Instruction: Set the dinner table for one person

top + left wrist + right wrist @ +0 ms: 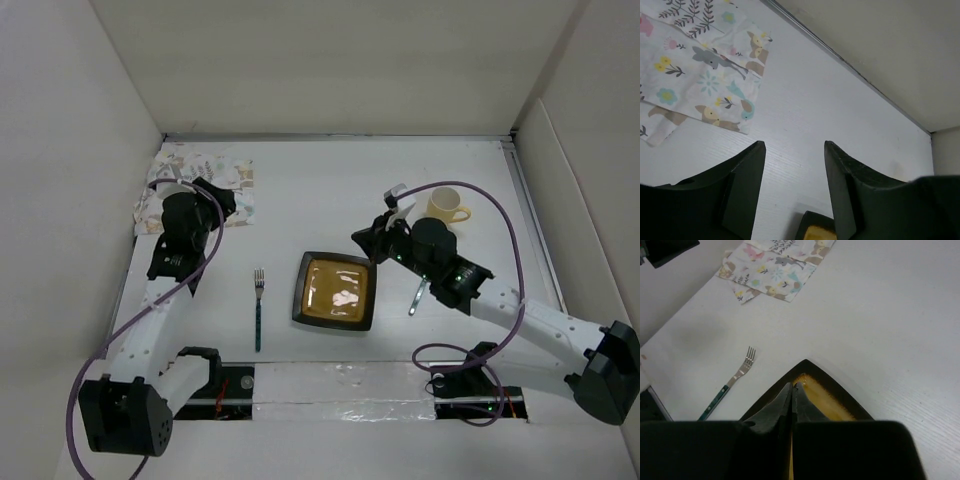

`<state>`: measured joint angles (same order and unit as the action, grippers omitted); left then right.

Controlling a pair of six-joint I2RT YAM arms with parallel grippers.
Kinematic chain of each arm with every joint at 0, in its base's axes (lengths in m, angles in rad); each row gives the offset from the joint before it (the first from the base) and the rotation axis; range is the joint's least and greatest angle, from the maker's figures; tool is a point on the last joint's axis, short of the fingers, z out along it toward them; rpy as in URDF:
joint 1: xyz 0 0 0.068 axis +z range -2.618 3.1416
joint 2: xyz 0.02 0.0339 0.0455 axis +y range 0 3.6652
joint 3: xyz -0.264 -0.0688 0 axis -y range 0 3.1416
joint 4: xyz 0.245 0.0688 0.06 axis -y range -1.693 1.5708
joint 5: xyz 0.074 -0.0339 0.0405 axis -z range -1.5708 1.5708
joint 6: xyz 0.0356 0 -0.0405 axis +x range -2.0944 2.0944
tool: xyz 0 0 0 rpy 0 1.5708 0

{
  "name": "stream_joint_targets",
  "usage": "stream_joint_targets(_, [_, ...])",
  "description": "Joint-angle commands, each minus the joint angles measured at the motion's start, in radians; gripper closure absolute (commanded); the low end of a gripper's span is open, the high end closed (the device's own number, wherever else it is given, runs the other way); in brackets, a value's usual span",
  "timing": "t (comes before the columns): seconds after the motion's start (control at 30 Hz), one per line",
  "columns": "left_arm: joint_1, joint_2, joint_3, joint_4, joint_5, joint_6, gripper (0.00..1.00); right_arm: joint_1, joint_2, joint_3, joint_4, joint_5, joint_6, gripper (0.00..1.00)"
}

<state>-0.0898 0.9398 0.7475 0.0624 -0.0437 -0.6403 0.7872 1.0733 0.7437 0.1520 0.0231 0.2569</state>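
Observation:
The white dinner table (330,190) holds a dark square plate (335,291) with an amber centre. A fork (258,308) with a green handle lies to its left. A yellow mug (446,207) stands at the right. My left gripper (222,198) is open and empty, high over the animal-print placemat (200,182). In the left wrist view the gripper (794,146) shows bare table between its fingers, with the placemat (700,75) at upper left. My right gripper (362,238) hangs over the plate's far right corner. In the right wrist view the gripper (792,386) is shut with nothing in it, above the plate (840,390).
A metal utensil (415,297) lies partly under my right arm, right of the plate. White panels wall the table at the back and sides. The fork (737,375) and placemat (775,262) also show in the right wrist view. Taped strips and cables run along the near edge.

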Motion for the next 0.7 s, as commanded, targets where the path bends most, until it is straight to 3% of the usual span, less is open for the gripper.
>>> stream_joint_targets(0.0, [0.004,0.078,0.032,0.091,-0.063,-0.001,0.54,0.009,-0.007,0.0,0.061,-0.015,0.018,1.0])
stream_joint_targets(0.03, [-0.007,0.109,0.045,0.083,-0.103,0.01,0.61,0.009,-0.007,0.003,0.061,-0.015,0.018,1.0])
stream_joint_targets(0.07, [-0.007,0.134,0.059,0.07,-0.116,0.017,0.84,0.009,-0.003,-0.01,0.078,-0.015,0.018,1.0])
stream_joint_targets(0.1, [-0.007,0.19,0.081,0.067,-0.122,0.028,0.93,0.009,-0.001,-0.018,0.09,-0.047,0.025,1.0])
stream_joint_targets(0.2, [-0.007,0.307,0.108,0.07,-0.188,0.047,1.0,0.018,0.007,-0.035,0.115,-0.06,0.031,1.0])
stream_joint_targets(0.23, [-0.007,0.344,0.122,0.063,-0.203,0.053,0.99,0.018,0.011,-0.038,0.121,-0.06,0.033,1.0])
stream_joint_targets(0.27, [-0.007,0.46,0.191,0.016,-0.196,0.079,0.85,0.027,0.017,-0.03,0.104,-0.058,0.036,1.0])
stream_joint_targets(0.3, [-0.007,0.461,0.191,0.016,-0.196,0.079,0.85,0.027,0.017,-0.03,0.104,-0.058,0.036,1.0])
stream_joint_targets(0.43, [-0.007,0.632,0.289,-0.021,-0.168,0.102,0.64,0.027,0.002,-0.044,0.106,-0.043,0.035,1.0])
stream_joint_targets(0.57, [-0.017,0.781,0.412,-0.059,-0.162,0.149,0.6,0.037,-0.003,-0.046,0.101,-0.034,0.033,1.0])
stream_joint_targets(0.67, [-0.018,0.879,0.499,-0.136,-0.166,0.182,0.54,0.037,0.005,-0.043,0.1,-0.032,0.036,0.93])
